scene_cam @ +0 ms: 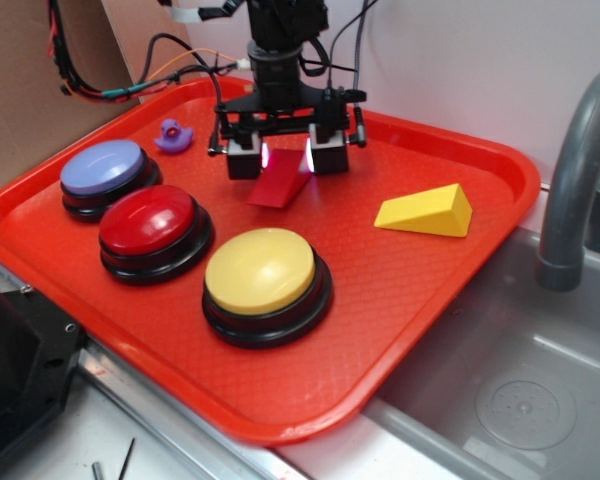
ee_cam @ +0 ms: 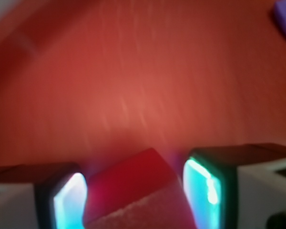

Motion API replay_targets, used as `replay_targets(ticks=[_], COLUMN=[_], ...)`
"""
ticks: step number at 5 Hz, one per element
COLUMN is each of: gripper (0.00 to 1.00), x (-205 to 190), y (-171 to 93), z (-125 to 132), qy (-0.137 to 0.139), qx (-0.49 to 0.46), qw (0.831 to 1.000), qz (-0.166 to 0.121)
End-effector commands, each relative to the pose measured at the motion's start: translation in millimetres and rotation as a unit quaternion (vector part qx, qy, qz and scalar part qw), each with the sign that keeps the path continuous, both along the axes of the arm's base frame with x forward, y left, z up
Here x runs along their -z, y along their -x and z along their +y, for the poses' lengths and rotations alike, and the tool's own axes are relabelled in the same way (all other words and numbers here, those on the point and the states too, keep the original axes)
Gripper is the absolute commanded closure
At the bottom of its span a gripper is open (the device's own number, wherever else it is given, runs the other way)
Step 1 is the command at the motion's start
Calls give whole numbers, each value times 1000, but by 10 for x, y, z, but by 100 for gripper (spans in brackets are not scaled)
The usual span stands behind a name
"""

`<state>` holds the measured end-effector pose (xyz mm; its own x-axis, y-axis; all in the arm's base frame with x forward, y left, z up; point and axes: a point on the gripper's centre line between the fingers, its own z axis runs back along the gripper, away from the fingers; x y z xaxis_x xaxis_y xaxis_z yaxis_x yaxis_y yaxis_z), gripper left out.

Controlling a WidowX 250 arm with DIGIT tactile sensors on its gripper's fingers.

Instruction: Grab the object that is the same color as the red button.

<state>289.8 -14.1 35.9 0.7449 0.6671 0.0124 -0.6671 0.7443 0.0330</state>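
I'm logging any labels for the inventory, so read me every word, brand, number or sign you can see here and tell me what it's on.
None: no readable text on the red button, the yellow button, the lavender button, either wedge, the tray or the pincer.

The claw (scene_cam: pixel 286 156) hangs straight down from a black wrist, its cross-bar level and its two fingers (scene_cam: pixel 243 158) pointing downward. The jaws stand parted, with a gap showing inside each pad. In the wrist view the pads (ee_cam: pixel 69 202) glow cyan along their inner faces, one at each lower corner.
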Motion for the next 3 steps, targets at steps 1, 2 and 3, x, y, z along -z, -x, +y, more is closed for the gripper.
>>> replay_targets(ticks=[1,2,3], gripper=[100,100,100], x=[-1113,-1534,-1802], y=[-30,159,298], z=[-50,-87,-72], qy=[56,67,69], qx=[191,254,270], qw=[979,963,957], qz=[-45,-65,-84])
